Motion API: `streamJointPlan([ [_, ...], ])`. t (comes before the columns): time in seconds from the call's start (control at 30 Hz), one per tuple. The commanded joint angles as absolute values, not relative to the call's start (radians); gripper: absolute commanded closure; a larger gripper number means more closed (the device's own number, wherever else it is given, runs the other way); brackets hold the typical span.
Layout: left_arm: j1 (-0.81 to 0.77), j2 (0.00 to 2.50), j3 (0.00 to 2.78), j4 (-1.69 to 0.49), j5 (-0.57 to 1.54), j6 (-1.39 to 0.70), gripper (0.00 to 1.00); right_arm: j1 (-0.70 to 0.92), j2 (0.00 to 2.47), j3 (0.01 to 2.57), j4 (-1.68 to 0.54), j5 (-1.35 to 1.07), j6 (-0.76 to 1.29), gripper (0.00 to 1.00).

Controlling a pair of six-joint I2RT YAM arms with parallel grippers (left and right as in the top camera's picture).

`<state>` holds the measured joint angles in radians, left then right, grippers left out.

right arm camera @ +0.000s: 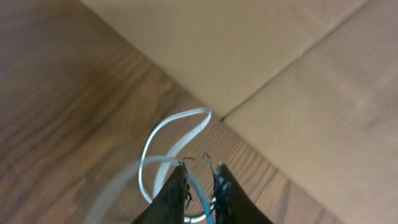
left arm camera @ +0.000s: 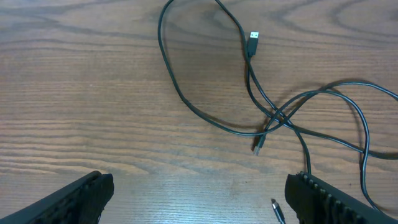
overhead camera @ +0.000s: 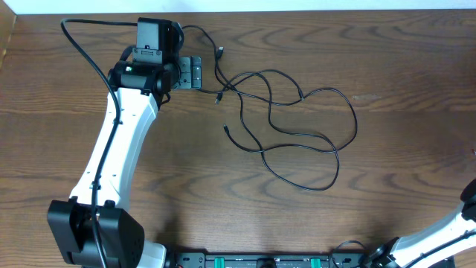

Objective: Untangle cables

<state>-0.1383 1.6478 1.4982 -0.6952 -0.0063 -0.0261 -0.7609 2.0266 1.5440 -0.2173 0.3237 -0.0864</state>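
The table (overhead camera: 401,171) is brown wood with dark wavy lines in it, and it fills nearly all I can see. Past its edge, out beyond the right gripper (right arm camera: 201,168), lie flat tan sheets (right arm camera: 298,62) that look like cardboard. A long white left arm (overhead camera: 119,141) lies across the table with a thick black cord (overhead camera: 82,45) looping off it. Only a bit of the right arm (overhead camera: 439,234) shows at the table's corner. A black bar (overhead camera: 260,262) with green bits sits along the near edge. Nothing lies between the left gripper (left arm camera: 199,183) and the wires. Its jaws are wide open and hold nothing. The black cables (left arm camera: 277,118) lie flat on the wood just ahead of those jaws, in loose loops that cross over each other. The whole bunch is long and runs away from the open jaws across the middle of the table. One plug (left arm camera: 254,38) sits far ahead of the jaws and points away from them. Another plug (left arm camera: 259,145) lies nearer, by the spot where the wires cross, and points back toward the jaws. A tiny plug (left arm camera: 278,211) lies right beside one finger. Far from all that, a white wire (right arm camera: 177,118) curls up in a loop just ahead of the right gripper's tips. Those two fingers (right arm camera: 177,193) stand close together with only a thin gap. The view is blurry, so I cannot tell if they pinch the white wire.
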Motion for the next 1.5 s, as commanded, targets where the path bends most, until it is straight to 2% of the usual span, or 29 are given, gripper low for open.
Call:
streamJointPlan([
  [0.0, -0.138, 1.653, 1.497, -0.696, -0.012, -0.028, 0.07, -0.795, 2.048, 1.55, -0.245, 0.245, -0.025, 0.76],
  [0.1, -0.138, 1.653, 1.497, -0.696, -0.012, -0.028, 0.07, -0.818, 2.047, 1.55, -0.271, 0.214, 0.042, 0.44],
  [0.13, -0.138, 1.653, 1.497, -0.696, -0.012, -0.028, 0.07, -0.825, 2.047, 1.55, -0.283, 0.187, 0.045, 0.15],
  [0.17, -0.138, 1.653, 1.497, -0.696, -0.012, -0.028, 0.07, -0.83, 2.047, 1.55, -0.3, 0.168, 0.045, 0.01],
  [0.33, -0.138, 1.653, 1.497, -0.696, -0.012, -0.028, 0.07, -0.838, 2.047, 1.55, -0.379, 0.047, 0.044, 0.01],
  [0.63, -0.138, 1.653, 1.497, -0.696, -0.012, -0.028, 0.07, -0.809, 2.037, 1.55, -0.393, -0.411, 0.025, 0.01],
  [0.9, -0.138, 1.653, 1.497, -0.696, -0.012, -0.028, 0.07, -0.691, 1.995, 1.55, -0.389, -0.435, -0.066, 0.01],
  [1.2, -0.138, 1.653, 1.497, -0.696, -0.012, -0.028, 0.07, -0.525, 1.987, 1.55, -0.382, -0.676, -0.126, 0.01],
  [1.47, -0.138, 1.653, 1.497, -0.696, -0.012, -0.028, 0.07, -0.323, 1.987, 1.55, -0.522, -0.692, -0.241, 0.01],
])
